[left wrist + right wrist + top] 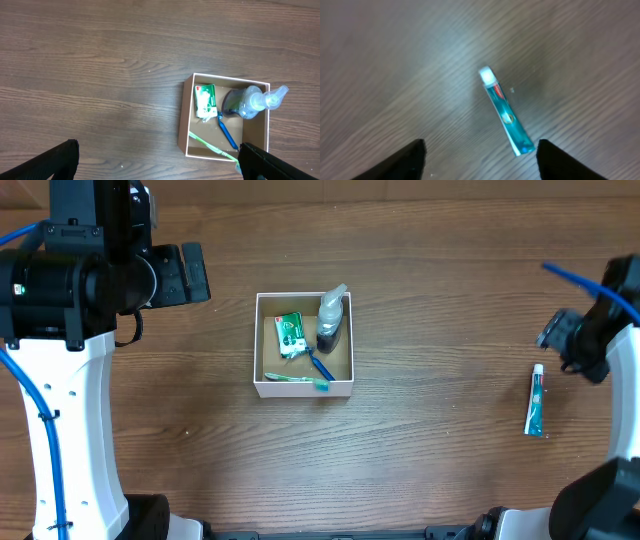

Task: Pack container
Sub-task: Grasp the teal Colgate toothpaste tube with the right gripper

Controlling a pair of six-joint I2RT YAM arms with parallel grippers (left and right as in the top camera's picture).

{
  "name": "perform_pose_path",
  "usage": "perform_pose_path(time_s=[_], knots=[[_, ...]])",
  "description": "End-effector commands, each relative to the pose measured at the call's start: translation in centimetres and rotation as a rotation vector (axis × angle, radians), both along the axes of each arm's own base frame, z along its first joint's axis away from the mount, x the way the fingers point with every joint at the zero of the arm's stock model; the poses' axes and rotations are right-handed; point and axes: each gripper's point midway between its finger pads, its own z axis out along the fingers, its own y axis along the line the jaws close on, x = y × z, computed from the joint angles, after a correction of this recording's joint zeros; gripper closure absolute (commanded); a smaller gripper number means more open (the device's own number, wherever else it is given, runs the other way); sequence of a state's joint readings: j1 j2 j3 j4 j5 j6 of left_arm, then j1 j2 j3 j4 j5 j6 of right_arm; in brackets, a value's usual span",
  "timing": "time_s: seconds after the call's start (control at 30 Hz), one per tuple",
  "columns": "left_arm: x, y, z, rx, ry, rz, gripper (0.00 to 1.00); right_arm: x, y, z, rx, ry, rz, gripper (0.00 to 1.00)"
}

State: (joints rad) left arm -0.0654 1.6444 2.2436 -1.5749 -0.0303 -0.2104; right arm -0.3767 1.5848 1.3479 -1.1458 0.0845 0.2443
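Container (290,389) sits approx mid tabletop (450,280), a bit left of ctr, well apart from both arms. White walls, brown inside, open top.

Inside it I see 4 items:
- green packet (290,334), flat on the floor, far-left part of the box
- clear bottle (331,318) w/ dark base, tilted in the far-right corner, its top poking out over the rim
- blue-handled brush (320,365), lying diagonal betw packet and bottle base
- green toothbrush (295,379), lying along the near wall

Left wrist view shows the same box (184,120) from above, all 4 items visible.

Left gripper (159,150): jaws spread wide, nothing betw them, only bare wood below. It hangs over the far-left part of the tabletop, left of the box, no contact.

Toothpaste tube (536,402), teal w/ white cap, lies flat near the right edge of the tabletop, well apart from the box, cap pointing to the far edge.

Right gripper (480,147): jaws wide apart, holding nothing. It's above the tube (505,112), which shows just ahead of the fingertips, not touching either one. Right wrist view is a bit blurred, so I can't read the tube print.
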Motion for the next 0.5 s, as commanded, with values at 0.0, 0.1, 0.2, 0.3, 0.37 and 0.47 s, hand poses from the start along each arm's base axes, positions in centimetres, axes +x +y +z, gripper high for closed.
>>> perform_pose_path(time_s=[0.0,0.1,0.2,0.3,0.37,0.47], knots=[[0.2,-0.1,-0.1,-0.001,0.002,-0.006,0.0,-2.4,0.0,-5.5,0.04,0.079,-0.018,0.16],[0.1,-0.1,-0.2,-0.001,0.005,-0.007,0.0,-2.9,0.1,-8.7,0.067,0.075,-0.033,0.12],[0.0,-0.1,-0.2,-0.001,0.008,-0.006,0.0,-3.1,0.2,-10.8,0.092,0.078,-0.038,0.09],[-0.1,-0.1,-0.3,-0.001,0.013,-0.006,0.0,-3.1,0.4,-12.5,0.105,0.089,-0.034,0.07],[-0.1,-0.1,-0.3,0.0,0.017,-0.007,0.0,-3.1,0.3,-13.4,0.111,0.103,-0.035,0.07],[-0.3,-0.1,-0.4,0.0,0.025,-0.007,0.0,-3.1,0.3,-14.7,0.122,0.126,-0.035,0.07]])
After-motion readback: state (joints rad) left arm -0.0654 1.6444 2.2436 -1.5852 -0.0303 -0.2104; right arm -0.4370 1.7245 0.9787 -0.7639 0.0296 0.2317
